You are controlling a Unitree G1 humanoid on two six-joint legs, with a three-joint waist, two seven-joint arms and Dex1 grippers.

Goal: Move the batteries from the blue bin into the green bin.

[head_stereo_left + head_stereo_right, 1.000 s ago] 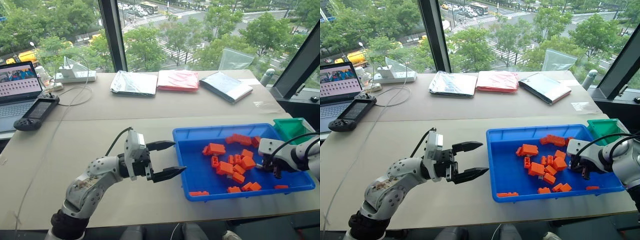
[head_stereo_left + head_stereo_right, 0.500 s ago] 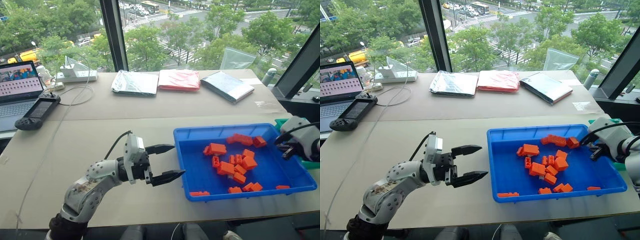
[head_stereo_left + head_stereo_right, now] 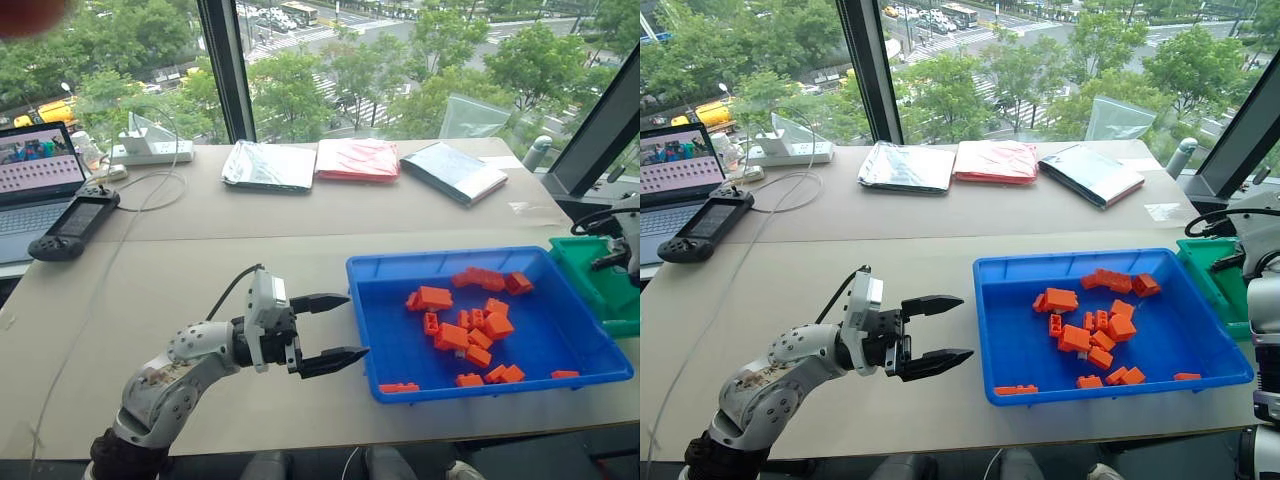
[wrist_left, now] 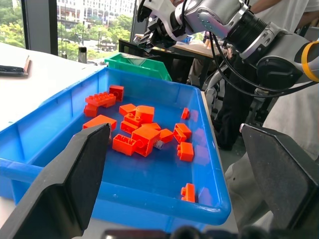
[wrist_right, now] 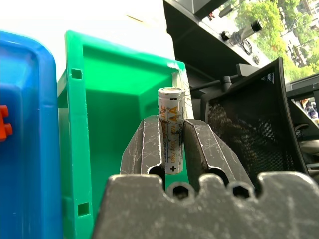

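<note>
Though orange blocks fill the blue bin, the item in hand is an AA battery: a white printed cylinder clamped about its lower half between the right gripper fingers, over the green bin. Judged light, rigid, smooth; likely to roll, so best pinched mid-barrel. Left gripper: jaws spread, empty, beside the blue bin.

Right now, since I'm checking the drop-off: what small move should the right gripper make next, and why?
Probably open the fingers and let go. The right gripper grips an AA battery lying along its fingers, and it hangs over the green bin, whose open inside lies just past the battery's tip. A release here should likely drop the battery in.
</note>
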